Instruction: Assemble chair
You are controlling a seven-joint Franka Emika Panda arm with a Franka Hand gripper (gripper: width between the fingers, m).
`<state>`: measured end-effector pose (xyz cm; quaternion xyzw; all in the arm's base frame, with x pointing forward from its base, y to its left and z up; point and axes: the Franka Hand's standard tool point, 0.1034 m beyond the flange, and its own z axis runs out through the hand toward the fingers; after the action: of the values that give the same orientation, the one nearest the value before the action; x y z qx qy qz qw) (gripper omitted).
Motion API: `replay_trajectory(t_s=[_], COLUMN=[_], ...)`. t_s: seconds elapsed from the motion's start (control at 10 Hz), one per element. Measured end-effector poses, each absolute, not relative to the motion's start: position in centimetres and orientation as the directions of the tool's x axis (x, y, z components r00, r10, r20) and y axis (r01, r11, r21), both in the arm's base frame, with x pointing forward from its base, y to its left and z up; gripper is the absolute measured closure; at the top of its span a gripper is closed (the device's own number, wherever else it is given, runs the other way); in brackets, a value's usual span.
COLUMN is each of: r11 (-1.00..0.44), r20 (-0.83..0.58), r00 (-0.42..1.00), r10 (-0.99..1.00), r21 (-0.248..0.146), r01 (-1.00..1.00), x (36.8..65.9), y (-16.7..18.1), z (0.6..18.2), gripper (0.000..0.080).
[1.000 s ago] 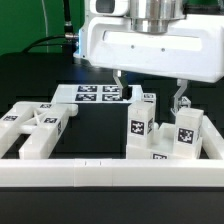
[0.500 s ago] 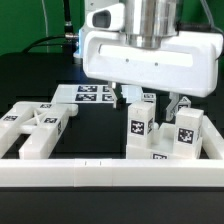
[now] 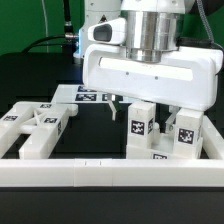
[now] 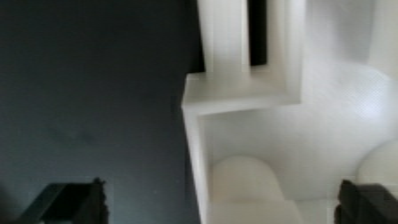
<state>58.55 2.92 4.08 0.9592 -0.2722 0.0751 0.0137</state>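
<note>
Several glossy white chair pieces with black-and-white tags lie on the black table. Two chunky pieces stand upright at the exterior view's right, one (image 3: 140,127) beside the other (image 3: 186,132). A flatter piece (image 3: 36,127) lies at the left. My gripper (image 3: 142,113) hangs open just behind the upright pieces, one dark finger on either side of the nearer one. In the wrist view a white piece (image 4: 267,130) fills only the right part of the space between the fingertips (image 4: 71,202), and the gripper (image 4: 221,203) is open and touches nothing.
The marker board (image 3: 92,95) lies flat behind the pieces. A long low white border rail (image 3: 100,176) runs along the front, with a side arm at the right (image 3: 10,135). Bare black table (image 3: 95,130) separates the left piece from the upright ones.
The gripper has come down and shifted toward the exterior view's left, now behind the upright pieces. Its jaws stayed open. No piece has moved.
</note>
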Motion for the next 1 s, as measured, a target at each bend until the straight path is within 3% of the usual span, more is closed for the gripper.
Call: replay_trajectory(t_s=[0.3,0.7,1.0], r11=[-0.856,-0.885,-0.899], r20=[0.170,0.185,0.188], r00=[0.841,0.867,0.880], r10=[-0.513,-0.463,-0.436], r21=[-0.023,-0.041,-0.034], r01=[-0.517,-0.464,-0.438], x=[58.9,58.9,58.7], y=[3.3,3.8,3.8], z=[4.1,6.5,6.3], gripper=[0.0150,0.0150,0.0150])
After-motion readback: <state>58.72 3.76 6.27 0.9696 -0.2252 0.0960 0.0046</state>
